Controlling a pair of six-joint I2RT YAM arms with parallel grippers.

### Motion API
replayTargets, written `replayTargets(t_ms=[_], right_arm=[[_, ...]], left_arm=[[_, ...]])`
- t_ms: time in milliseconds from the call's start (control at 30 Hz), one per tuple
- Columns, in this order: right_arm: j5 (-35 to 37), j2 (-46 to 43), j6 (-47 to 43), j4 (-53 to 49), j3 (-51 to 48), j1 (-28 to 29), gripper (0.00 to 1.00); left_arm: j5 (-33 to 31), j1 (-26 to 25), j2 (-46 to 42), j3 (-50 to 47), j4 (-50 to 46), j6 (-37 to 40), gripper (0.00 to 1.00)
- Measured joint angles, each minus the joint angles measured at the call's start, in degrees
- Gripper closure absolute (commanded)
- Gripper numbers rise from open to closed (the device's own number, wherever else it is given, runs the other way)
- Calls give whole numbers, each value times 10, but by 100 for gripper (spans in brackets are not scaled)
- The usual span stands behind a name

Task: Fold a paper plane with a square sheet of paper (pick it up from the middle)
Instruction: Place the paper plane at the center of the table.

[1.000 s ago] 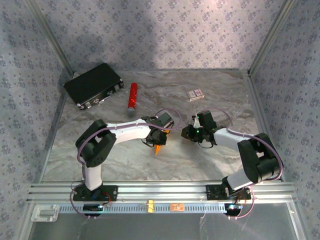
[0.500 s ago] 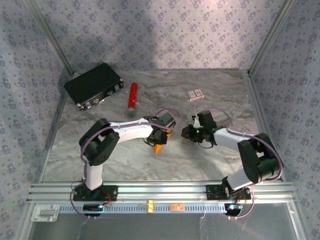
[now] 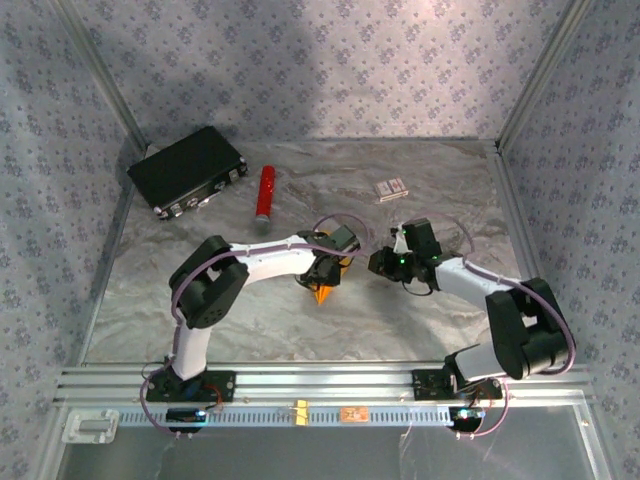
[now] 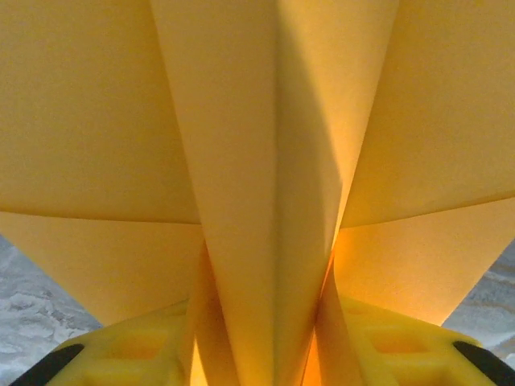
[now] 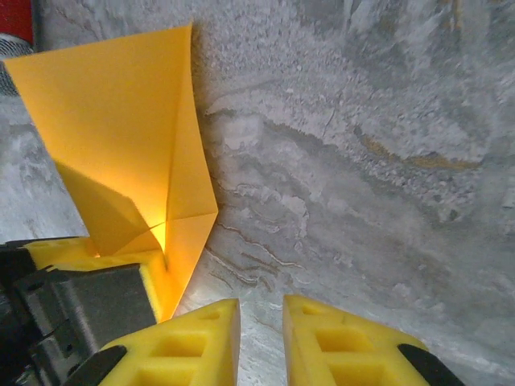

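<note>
Now L gripper (image 4: 264, 358) has edged the folded orange-yellow paper plane (image 4: 265, 161) twd R gripper (image 5: 261, 338); keel betw L pads (image 4: 137, 354), clamp unclear; R ajar, empty, drawing away.

From above, the left gripper (image 3: 323, 278) hides the paper plane (image 3: 322, 295) bar a tip at 6 o'clock; pinched or loose, I can't tell. Right wrist view crops the red cylinder (image 5: 14, 16) at 10 o'clock.
</note>
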Motion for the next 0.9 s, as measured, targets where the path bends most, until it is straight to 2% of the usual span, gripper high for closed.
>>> replayTargets(t_ms=[233, 333, 533, 633, 800, 867, 900], right_arm=[[-7, -39, -22, -23, -3, -24, 77], [-6, -54, -32, -39, -3, -30, 76], [26, -101, -57, -79, -3, -42, 71], [63, -132, -70, -101, -3, -50, 65], [161, -205, -98, -133, -3, -68, 44], [218, -248, -108, -132, -7, -78, 33], [247, -269, -113, -125, -12, -82, 31]], left_arm=[[-21, -10, 17, 30, -28, -27, 59], [-26, -13, 18, 38, -40, -34, 54], [-37, -12, 3, 50, -55, -38, 51], [-42, -13, -23, 50, -60, -38, 49], [-64, -13, -87, 49, -59, -30, 46], [-83, -12, -123, 39, -49, -15, 40], [-92, -12, -138, 30, -45, -10, 36]])
